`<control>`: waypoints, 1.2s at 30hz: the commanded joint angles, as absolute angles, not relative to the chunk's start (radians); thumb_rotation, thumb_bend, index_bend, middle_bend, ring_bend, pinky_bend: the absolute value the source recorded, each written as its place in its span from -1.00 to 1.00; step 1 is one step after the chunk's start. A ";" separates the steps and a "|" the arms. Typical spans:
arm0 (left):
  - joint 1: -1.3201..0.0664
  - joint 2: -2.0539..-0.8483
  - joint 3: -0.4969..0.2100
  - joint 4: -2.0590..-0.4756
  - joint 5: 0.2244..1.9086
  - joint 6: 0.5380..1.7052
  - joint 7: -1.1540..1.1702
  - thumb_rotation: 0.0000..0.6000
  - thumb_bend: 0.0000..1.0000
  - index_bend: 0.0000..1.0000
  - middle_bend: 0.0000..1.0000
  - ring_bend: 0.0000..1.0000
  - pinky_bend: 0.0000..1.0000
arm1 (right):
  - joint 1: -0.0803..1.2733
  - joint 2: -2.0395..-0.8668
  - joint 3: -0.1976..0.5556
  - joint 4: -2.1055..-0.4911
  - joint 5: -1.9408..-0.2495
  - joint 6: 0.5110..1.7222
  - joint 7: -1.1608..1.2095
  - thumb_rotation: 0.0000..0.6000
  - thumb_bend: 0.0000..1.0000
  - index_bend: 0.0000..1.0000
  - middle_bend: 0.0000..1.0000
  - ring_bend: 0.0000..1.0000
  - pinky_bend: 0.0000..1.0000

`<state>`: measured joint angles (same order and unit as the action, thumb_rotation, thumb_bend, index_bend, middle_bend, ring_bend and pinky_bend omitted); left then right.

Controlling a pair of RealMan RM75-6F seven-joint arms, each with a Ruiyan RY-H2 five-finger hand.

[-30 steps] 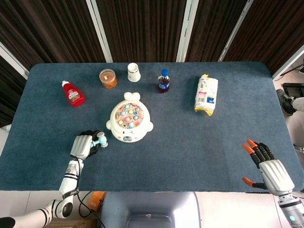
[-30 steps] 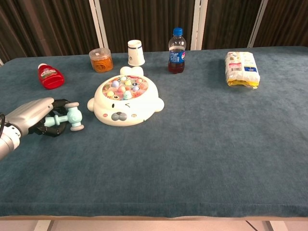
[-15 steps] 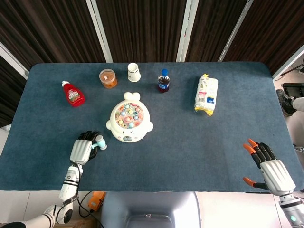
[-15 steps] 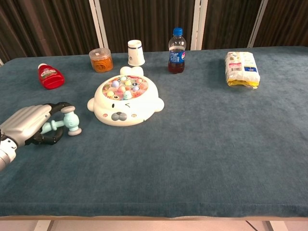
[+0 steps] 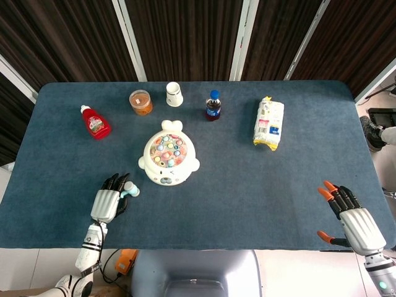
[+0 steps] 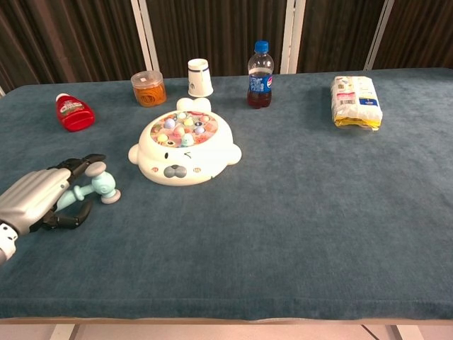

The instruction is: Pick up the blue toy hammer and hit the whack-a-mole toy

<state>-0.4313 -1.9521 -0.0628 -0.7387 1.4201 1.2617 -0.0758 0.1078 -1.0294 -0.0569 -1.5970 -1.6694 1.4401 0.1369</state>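
The blue toy hammer (image 6: 99,187) lies on the table left of the whack-a-mole toy (image 6: 184,148), head toward the toy. Its handle runs back between the straightened fingers and the thumb of my left hand (image 6: 39,200), which lies loosely over it without a firm grip. From above, the left hand (image 5: 106,202) sits near the front left edge with the hammer head (image 5: 131,189) just past its fingertips, short of the toy (image 5: 167,159). My right hand (image 5: 354,221) hovers open at the front right corner, holding nothing.
Along the back are a red ketchup bottle (image 5: 95,122), an orange-filled tub (image 5: 141,101), a white paper cup (image 5: 174,94) and a dark soda bottle (image 5: 213,105). A snack packet (image 5: 269,124) lies at the right.
My left hand has drawn back toward the front edge and its fingers have uncurled. The hammer shifted a little with it and now rests on the table. The right hand stayed put.
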 commanded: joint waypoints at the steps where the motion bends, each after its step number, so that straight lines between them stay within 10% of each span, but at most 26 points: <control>1: -0.429 -1.948 -0.065 -0.748 1.426 1.270 -0.076 1.00 0.02 -0.88 -0.73 -0.87 -0.67 | 0.108 -1.029 -0.057 -1.598 -1.670 1.440 0.136 1.00 -0.49 -1.00 -1.00 -1.00 -1.00; 28: -0.383 -1.855 -0.070 -0.896 1.468 1.352 -0.082 0.80 -0.14 -0.92 -0.79 -0.93 -0.74 | 0.106 -1.028 -0.058 -1.597 -1.675 1.445 0.137 1.00 -0.49 -1.00 -1.00 -1.00 -1.00; 36: -0.272 -1.650 0.021 -1.168 1.595 1.574 -0.098 0.63 -0.17 -0.98 -0.84 -0.96 -0.81 | 0.106 -1.031 -0.056 -1.596 -1.667 1.440 0.127 1.00 -0.49 -1.00 -1.00 -1.00 -1.00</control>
